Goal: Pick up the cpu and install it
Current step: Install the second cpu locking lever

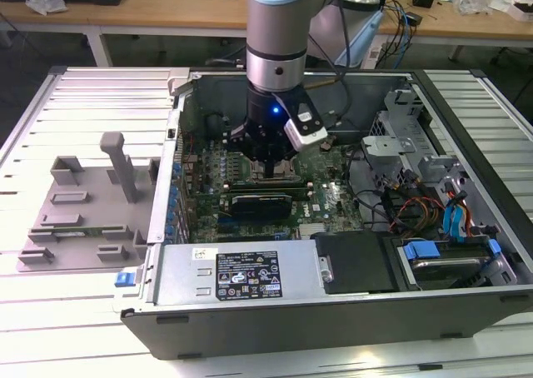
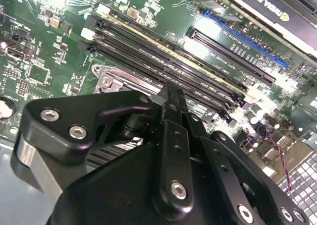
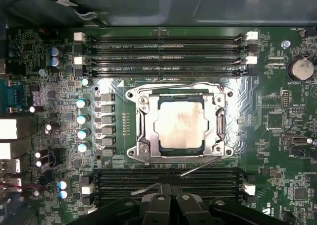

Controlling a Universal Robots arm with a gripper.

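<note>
In the exterior view the robot arm (image 1: 281,28) reaches straight down into the open computer case (image 1: 333,311), which lies on its side on the slatted counter (image 1: 50,311). The gripper (image 1: 273,168) hangs low over the green motherboard (image 1: 329,203), just above the socket area; whether its jaws are apart or together cannot be told here. At about 9 o'clock from the case, well apart from the arm, a grey plastic fixture (image 1: 83,211) with an upright post sits on the counter.

In the second wrist view the black gripper linkage (image 2: 173,150) covers the foreground, with long memory slots (image 2: 198,71) running across the motherboard behind it (the fingertips themselves are hidden).

In the first wrist view the cpu (image 3: 179,122) lies flat inside the metal socket frame (image 3: 179,153), its pale silvery top facing up, memory slots at 12 and 6 o'clock of it. The gripper (image 3: 171,200) sits at 6 o'clock, apart from the cpu and holding nothing visible.
</note>
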